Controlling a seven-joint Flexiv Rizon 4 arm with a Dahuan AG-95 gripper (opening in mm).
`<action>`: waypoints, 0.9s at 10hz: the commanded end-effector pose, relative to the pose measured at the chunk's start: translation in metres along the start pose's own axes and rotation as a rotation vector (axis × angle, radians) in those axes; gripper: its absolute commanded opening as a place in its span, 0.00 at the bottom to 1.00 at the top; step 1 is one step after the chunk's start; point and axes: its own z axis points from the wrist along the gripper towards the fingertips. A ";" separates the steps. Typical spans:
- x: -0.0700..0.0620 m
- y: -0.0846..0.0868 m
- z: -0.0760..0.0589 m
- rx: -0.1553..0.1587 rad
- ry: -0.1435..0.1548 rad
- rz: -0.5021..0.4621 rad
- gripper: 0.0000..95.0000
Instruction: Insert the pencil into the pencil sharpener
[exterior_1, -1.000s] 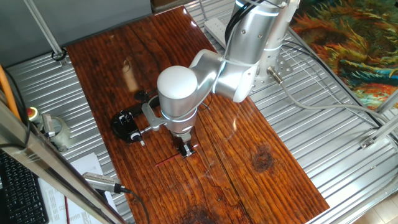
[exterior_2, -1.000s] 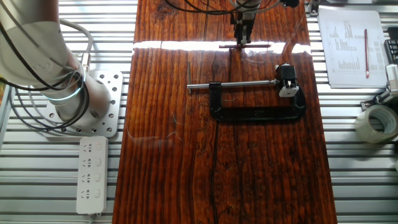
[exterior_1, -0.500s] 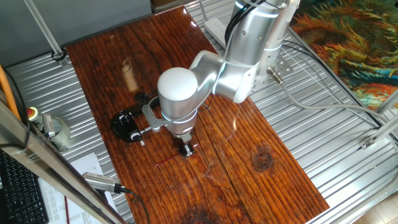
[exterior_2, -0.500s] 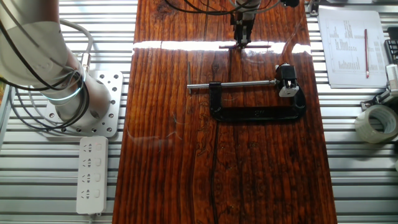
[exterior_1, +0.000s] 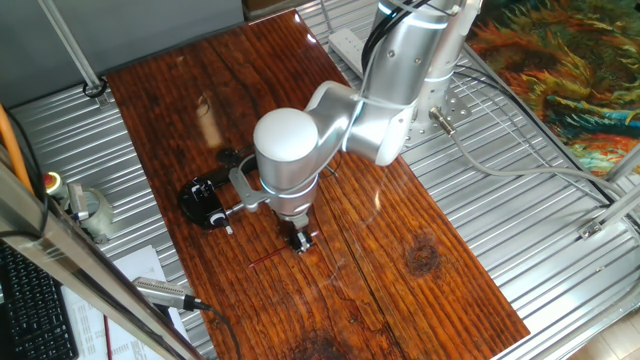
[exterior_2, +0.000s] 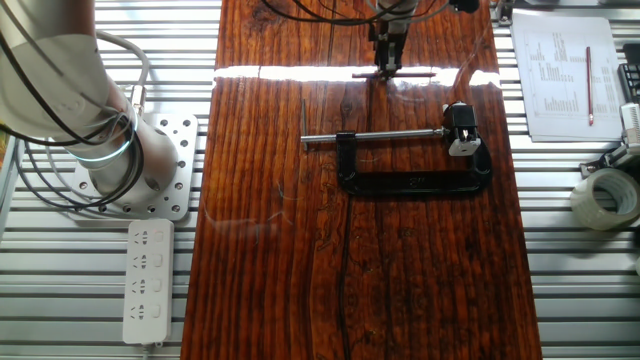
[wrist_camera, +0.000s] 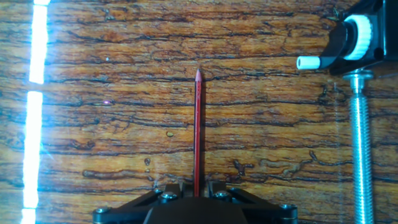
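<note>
Over pencil (wrist_camera: 198, 134), gripper (exterior_1: 301, 241) seemingly unmoved.

Two high fixed views face opposite table (exterior_2: 420, 260) sides; hand view looks close down.

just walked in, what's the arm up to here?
The gripper is down at the wooden table, its fingers either side of the red pencil, which lies flat with its tip pointing away from the hand. Whether the fingers have closed on it is not clear. The pencil sharpener sits held in the black C-clamp, off to one side. Nothing is inserted yet.
</note>
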 end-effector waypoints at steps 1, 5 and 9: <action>0.000 0.000 0.000 0.000 0.000 0.002 0.20; 0.000 0.000 0.000 -0.004 -0.001 0.009 0.00; 0.000 0.000 -0.002 -0.002 -0.002 0.005 0.00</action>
